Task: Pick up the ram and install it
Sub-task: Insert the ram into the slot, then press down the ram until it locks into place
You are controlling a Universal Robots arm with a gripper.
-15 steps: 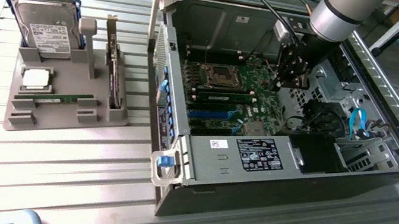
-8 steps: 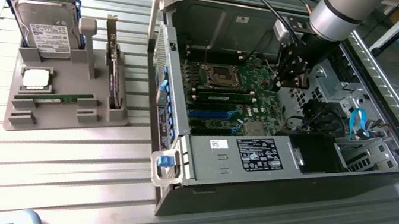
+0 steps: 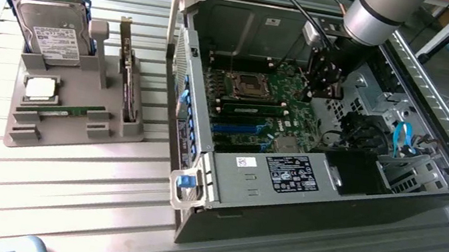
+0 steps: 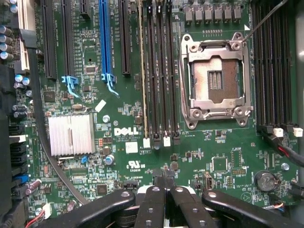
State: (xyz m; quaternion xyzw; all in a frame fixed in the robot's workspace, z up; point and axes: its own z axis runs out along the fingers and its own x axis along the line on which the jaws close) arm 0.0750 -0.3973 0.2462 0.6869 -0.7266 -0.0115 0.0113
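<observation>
One ram (image 3: pixel 250 110) already sits in a slot of the board (image 3: pixel 261 122), beside the empty socket (image 3: pixel 247 85). A second ram (image 3: pixel 69 109) lies in the grey holder (image 3: pixel 120 130) on the desk (image 3: pixel 60 195), so one stick seems left. The tool (image 4: pixel 165 183) hangs over the board, pressed together, holding nothing.

The exterior view looks down at an angle from above and well back, taking in the slatted metal table (image 3: pixel 60 195), a grey plastic parts holder (image 3: pixel 71 122) at the exterior view's left, and the open black computer case (image 3: pixel 303 199) lying on its side. The wrist view hangs close over the green motherboard (image 4: pixel 156 156), facing straight down onto it. Both views share that board and its silver square processor socket (image 4: pixel 216 80).
</observation>
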